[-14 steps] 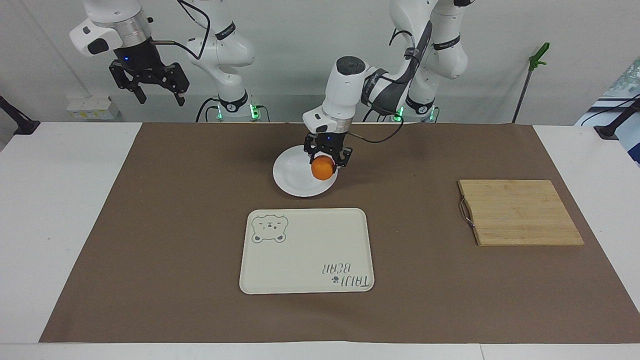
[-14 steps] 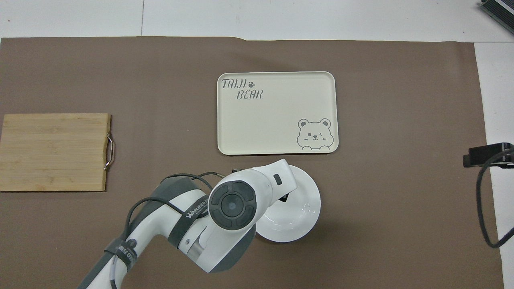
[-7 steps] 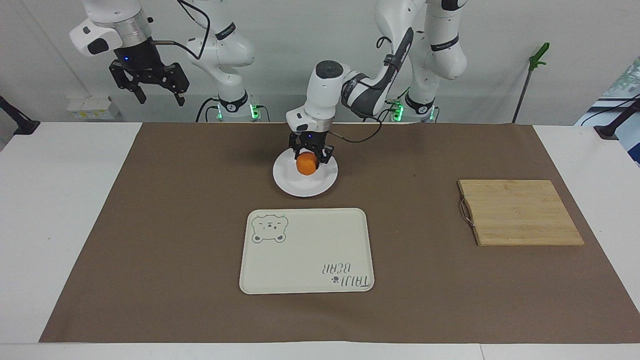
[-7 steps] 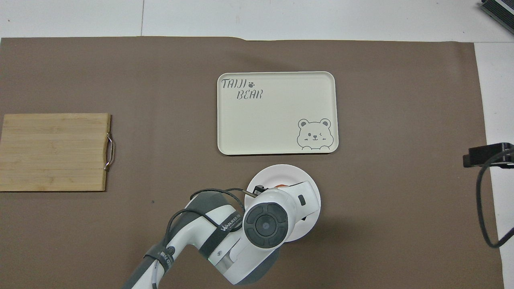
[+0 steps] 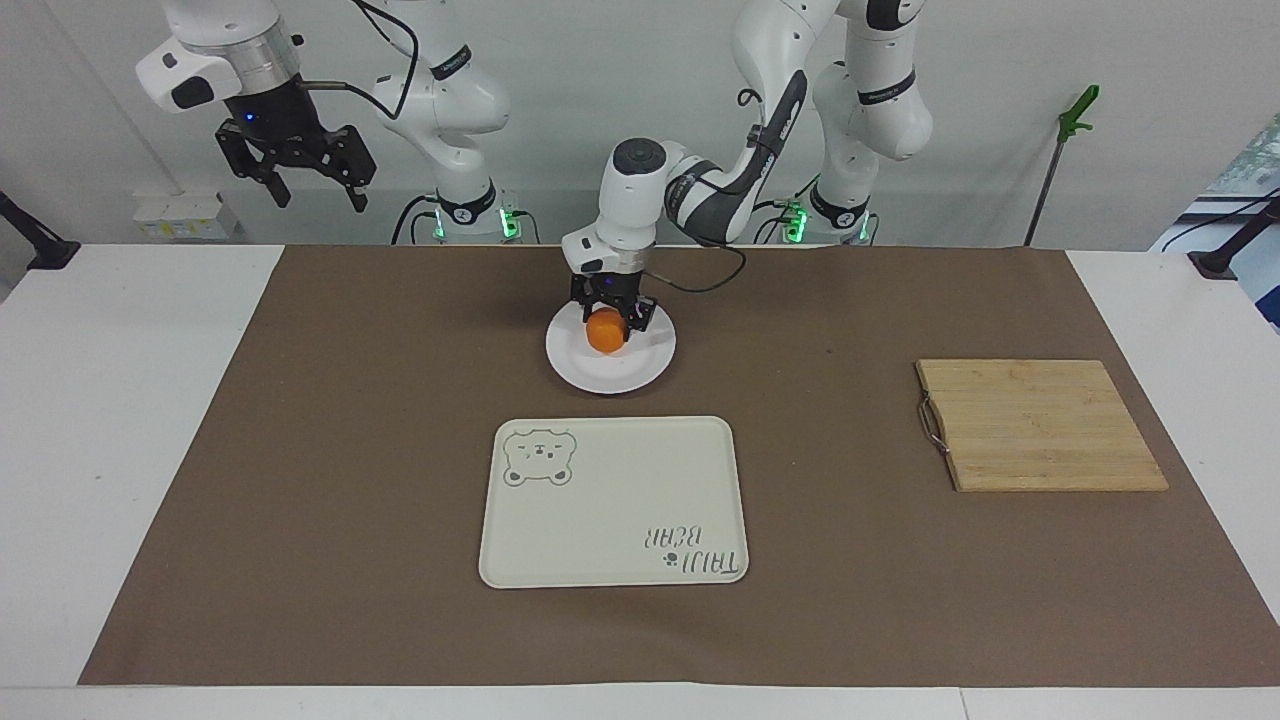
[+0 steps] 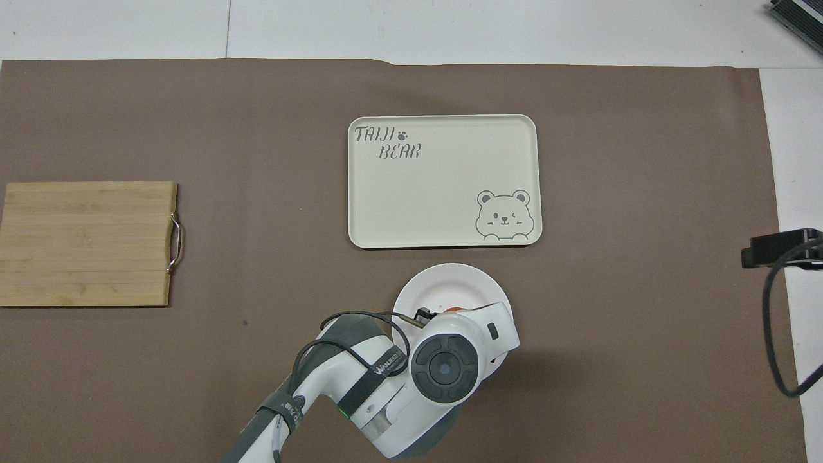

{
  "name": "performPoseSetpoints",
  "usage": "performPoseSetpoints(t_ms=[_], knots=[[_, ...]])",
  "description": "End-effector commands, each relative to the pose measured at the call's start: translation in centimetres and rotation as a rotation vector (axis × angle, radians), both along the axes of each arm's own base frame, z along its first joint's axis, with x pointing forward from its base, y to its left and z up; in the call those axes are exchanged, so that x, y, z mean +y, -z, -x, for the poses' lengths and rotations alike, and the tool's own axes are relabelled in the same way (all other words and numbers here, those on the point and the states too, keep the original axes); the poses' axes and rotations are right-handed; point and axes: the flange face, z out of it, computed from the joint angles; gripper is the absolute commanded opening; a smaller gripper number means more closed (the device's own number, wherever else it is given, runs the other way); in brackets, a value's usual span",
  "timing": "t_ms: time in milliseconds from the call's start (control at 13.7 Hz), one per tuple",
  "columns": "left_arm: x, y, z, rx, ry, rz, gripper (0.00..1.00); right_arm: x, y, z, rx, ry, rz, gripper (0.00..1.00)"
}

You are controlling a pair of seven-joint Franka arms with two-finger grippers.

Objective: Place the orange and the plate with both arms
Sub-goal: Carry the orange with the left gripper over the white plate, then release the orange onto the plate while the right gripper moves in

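Note:
The white plate [image 5: 610,372] lies on the brown mat, nearer to the robots than the cream tray. My left gripper [image 5: 606,318] is opening around the orange [image 5: 605,331], low over the plate's middle. I cannot tell whether the orange touches the plate. In the overhead view the left arm covers much of the plate [image 6: 443,283], and only a sliver of the orange [image 6: 454,308] shows. My right gripper [image 5: 300,172] waits high in the air over the right arm's end of the table, open and empty.
A cream tray with a bear drawing [image 5: 613,502] lies farther from the robots than the plate. A wooden board with a metal handle [image 5: 1035,424] lies toward the left arm's end of the table. The brown mat [image 5: 350,420] covers the table's middle.
My left gripper has carried the orange from the plate's rim toward the left arm's end to over its middle, and lower. The right arm has not moved.

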Motion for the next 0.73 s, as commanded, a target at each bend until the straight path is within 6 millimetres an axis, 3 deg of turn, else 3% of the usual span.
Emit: performPoseSetpoints(t_ms=[0,219,511,657], knots=[[1.1,-1.3,-1.4,-0.007,-0.030,0.021,1.00,0.5,-0.8,0.7,-0.016,-0.028,-0.028,1.00],[6.0,-5.7,-5.1,0.011,-0.105,0.022,1.00,1.1,-0.6,0.3,-0.044,-0.022,-0.089,1.00],[13.2,-7.9,-10.3,0.063,-0.235,-0.022,1.00,1.2,0.0,0.4,-0.027,-0.017,-0.151,1.00],[18.0,-8.5,-12.6,0.092,-0.291,-0.049,1.00,2.0,1.4,0.2,-0.003,-0.025,-0.190,1.00]])
